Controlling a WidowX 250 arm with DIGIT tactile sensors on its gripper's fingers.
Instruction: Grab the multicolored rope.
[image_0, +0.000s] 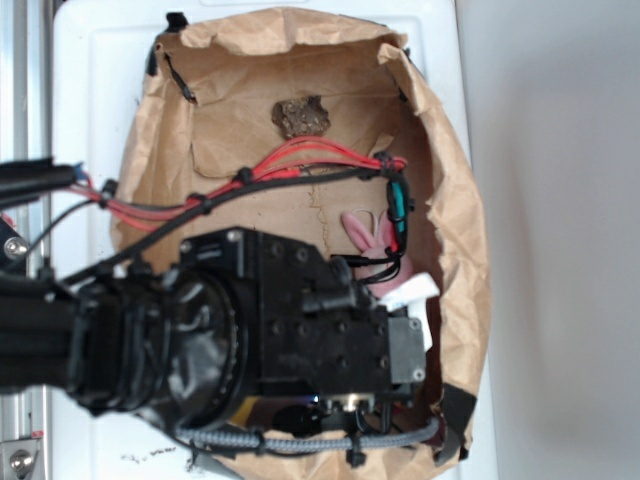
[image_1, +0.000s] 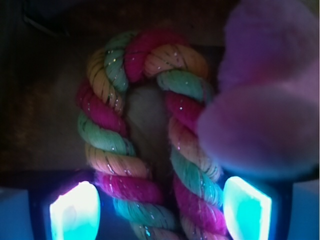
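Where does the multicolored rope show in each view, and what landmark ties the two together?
Exterior: not visible; the arm covers the bag's lower middle.
Wrist: rope fills the centre, bent in a loop between the gripper's fingers.
Shared landmark: pink bunny, right of the arm outside, upper right at the wrist.

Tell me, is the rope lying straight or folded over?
Folded. The wrist view shows the multicolored rope bent into a U, both legs running down between the open end effector fingers.

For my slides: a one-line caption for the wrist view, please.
Wrist view: the multicolored rope, bent into a loop, lies between the glowing fingertips of the open gripper, pink plush alongside.
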